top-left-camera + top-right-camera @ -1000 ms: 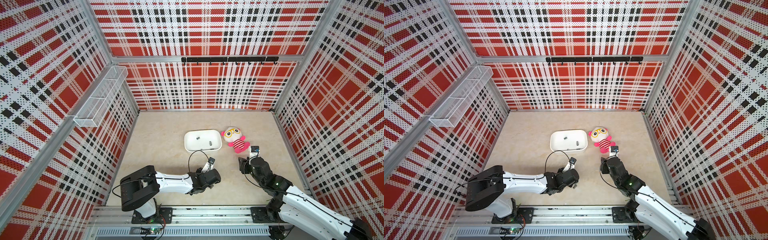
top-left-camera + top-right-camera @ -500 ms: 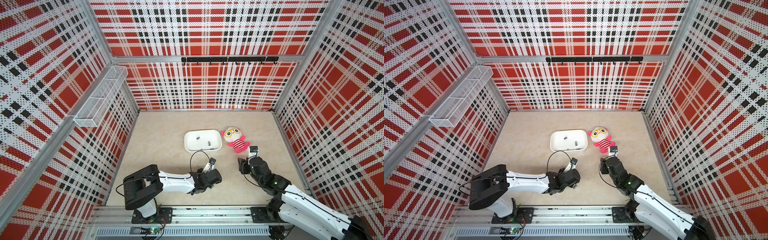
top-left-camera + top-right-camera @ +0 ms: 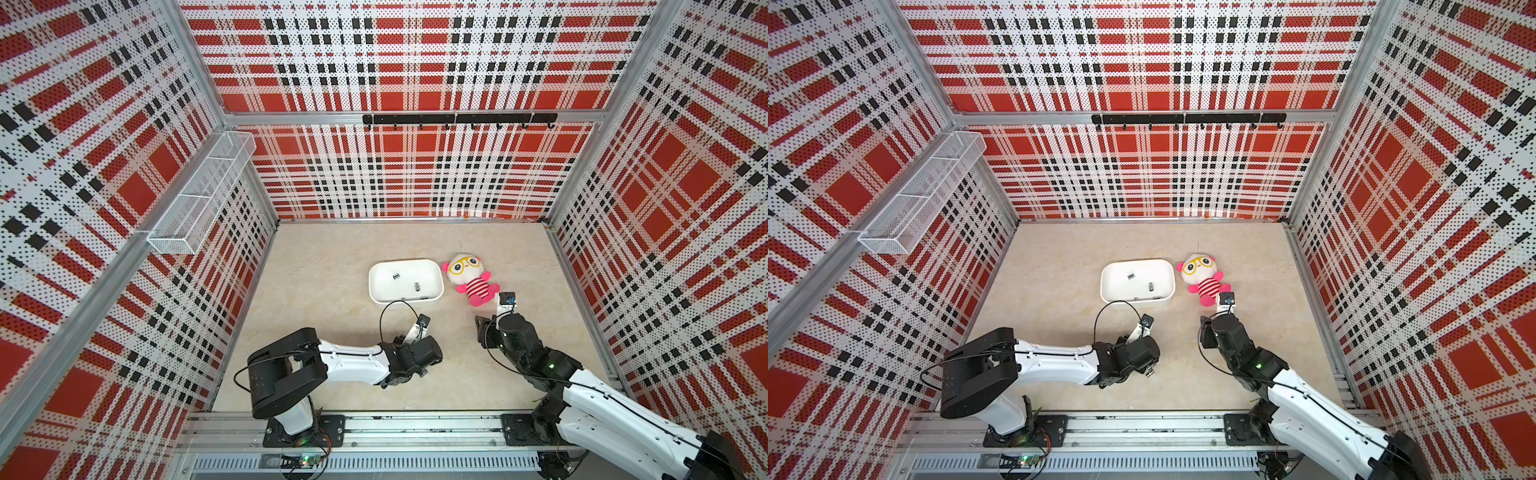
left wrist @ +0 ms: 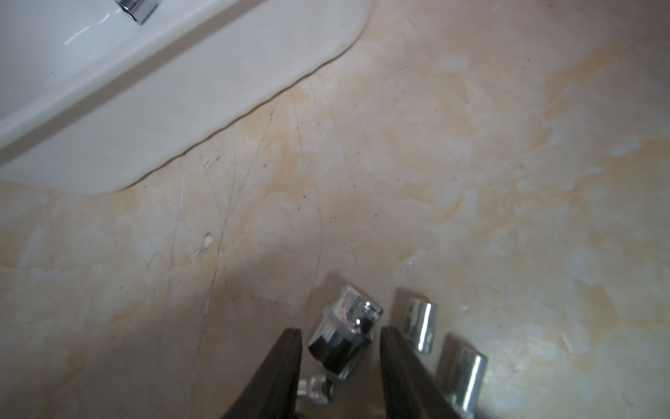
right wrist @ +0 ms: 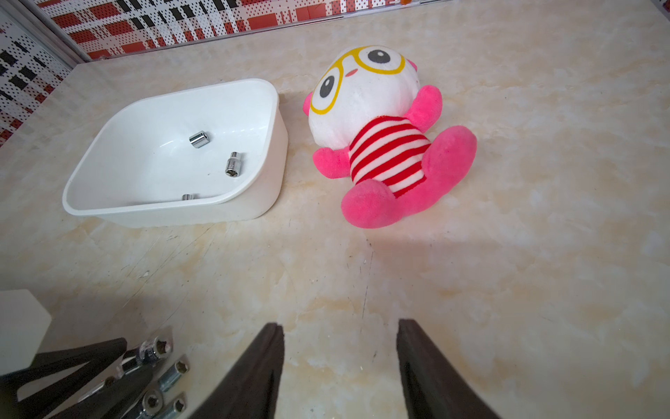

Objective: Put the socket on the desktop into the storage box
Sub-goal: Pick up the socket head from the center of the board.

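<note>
A chrome socket (image 4: 342,333) stands tilted on the beige desktop between the dark fingers of my left gripper (image 4: 340,332), which is still part open. The right wrist view shows the same socket, sitting low at its left. The storage box (image 3: 415,300), a white shallow tub, lies just beyond the left gripper and holds three sockets (image 5: 199,139). My right gripper (image 5: 340,324) hangs open over bare desktop with nothing between its fingers, short of the box and the doll.
Several loose sockets (image 4: 420,323) lie beside the one between the left fingers, close to them. A pink plush doll (image 3: 469,278) lies right of the box. A wire-mesh basket (image 3: 203,195) hangs on the left wall and a black hook rail (image 3: 457,119) on the back wall.
The left gripper's jaws have narrowed a little around the socket. Both arms have barely shifted.
</note>
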Robot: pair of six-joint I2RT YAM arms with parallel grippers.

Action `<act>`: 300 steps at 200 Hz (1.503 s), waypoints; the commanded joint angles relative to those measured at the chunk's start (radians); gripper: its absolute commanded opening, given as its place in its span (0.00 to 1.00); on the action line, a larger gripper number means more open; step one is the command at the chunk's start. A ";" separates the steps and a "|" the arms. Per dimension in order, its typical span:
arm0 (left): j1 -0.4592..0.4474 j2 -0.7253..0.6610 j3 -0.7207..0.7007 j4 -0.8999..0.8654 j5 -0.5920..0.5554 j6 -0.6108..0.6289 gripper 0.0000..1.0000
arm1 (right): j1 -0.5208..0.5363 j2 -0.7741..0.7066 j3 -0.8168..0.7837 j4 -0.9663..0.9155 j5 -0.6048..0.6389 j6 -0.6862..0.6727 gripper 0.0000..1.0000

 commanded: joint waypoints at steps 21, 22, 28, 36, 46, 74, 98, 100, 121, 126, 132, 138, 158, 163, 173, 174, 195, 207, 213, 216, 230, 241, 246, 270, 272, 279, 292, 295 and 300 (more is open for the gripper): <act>0.020 -0.003 0.004 0.016 -0.003 0.015 0.43 | 0.003 0.002 -0.008 0.021 -0.011 -0.007 0.57; 0.019 -0.003 0.004 0.017 -0.002 0.015 0.43 | 0.003 0.001 -0.007 0.021 -0.012 -0.007 0.57; 0.019 0.000 0.004 0.019 0.002 0.017 0.43 | 0.003 0.001 -0.009 0.021 -0.013 -0.006 0.57; 0.019 0.003 0.005 0.022 0.008 0.019 0.43 | 0.003 0.001 -0.008 0.021 -0.014 -0.006 0.57; 0.019 0.008 0.007 0.022 0.012 0.021 0.43 | 0.003 0.000 -0.008 0.021 -0.016 -0.007 0.57; 0.021 0.018 0.009 0.025 0.011 0.024 0.42 | 0.003 -0.001 -0.009 0.022 -0.019 -0.007 0.57; 0.029 0.025 0.011 0.026 0.009 0.026 0.41 | 0.003 -0.001 -0.010 0.023 -0.020 -0.008 0.57; 0.029 0.025 0.010 0.026 0.008 0.026 0.41 | 0.003 -0.001 -0.010 0.023 -0.020 -0.008 0.57; 0.037 0.029 0.012 0.025 0.007 0.026 0.40 | 0.003 -0.001 -0.010 0.023 -0.022 -0.008 0.57; 0.039 0.031 0.012 0.025 0.008 0.028 0.40 | 0.002 -0.001 -0.010 0.023 -0.022 -0.008 0.57; 0.041 0.029 0.012 0.025 0.006 0.028 0.41 | 0.003 -0.003 -0.010 0.023 -0.021 -0.008 0.57; 0.044 0.029 0.012 0.025 0.003 0.030 0.40 | 0.004 -0.003 -0.010 0.023 -0.023 -0.008 0.57; 0.053 0.030 0.010 0.027 0.001 0.029 0.40 | 0.003 -0.002 -0.010 0.024 -0.026 -0.008 0.57; 0.056 0.030 0.011 0.027 0.000 0.029 0.40 | 0.003 -0.002 -0.010 0.024 -0.026 -0.008 0.57; 0.059 0.032 0.010 0.028 -0.003 0.028 0.40 | 0.004 -0.001 -0.010 0.025 -0.027 -0.008 0.57; 0.059 0.032 0.010 0.028 -0.004 0.028 0.40 | 0.003 -0.001 -0.010 0.025 -0.027 -0.008 0.57; 0.067 0.037 0.012 0.034 0.004 0.032 0.40 | 0.003 -0.001 -0.010 0.026 -0.030 -0.010 0.57; 0.067 0.038 0.014 0.039 0.013 0.036 0.40 | 0.004 -0.001 -0.010 0.026 -0.031 -0.010 0.57; 0.067 0.038 0.013 0.041 0.014 0.038 0.40 | 0.002 -0.001 -0.010 0.026 -0.031 -0.010 0.57; 0.069 0.038 0.014 0.041 0.015 0.038 0.40 | 0.002 -0.001 -0.010 0.026 -0.030 -0.010 0.57; 0.070 0.044 0.019 0.044 0.015 0.044 0.40 | 0.003 -0.001 -0.010 0.027 -0.031 -0.010 0.57; 0.076 0.053 0.024 0.047 0.015 0.047 0.39 | 0.002 -0.001 -0.010 0.027 -0.031 -0.010 0.57; 0.081 0.058 0.026 0.047 0.016 0.049 0.38 | 0.004 0.000 -0.010 0.027 -0.033 -0.010 0.57; 0.096 0.075 0.034 0.047 0.031 0.050 0.34 | 0.003 -0.001 -0.008 0.027 -0.034 -0.010 0.57; 0.096 0.076 0.035 0.047 0.032 0.051 0.34 | 0.003 -0.001 -0.008 0.027 -0.035 -0.010 0.57; 0.097 0.077 0.034 0.047 0.031 0.051 0.34 | 0.002 -0.001 -0.008 0.027 -0.036 -0.009 0.57; 0.097 0.073 0.032 0.048 0.029 0.051 0.34 | 0.002 -0.001 -0.009 0.027 -0.037 -0.010 0.57; 0.098 0.072 0.031 0.048 0.028 0.051 0.34 | 0.003 -0.001 -0.008 0.027 -0.038 -0.010 0.57; 0.097 0.071 0.031 0.049 0.028 0.051 0.34 | 0.003 -0.002 -0.009 0.027 -0.038 -0.010 0.57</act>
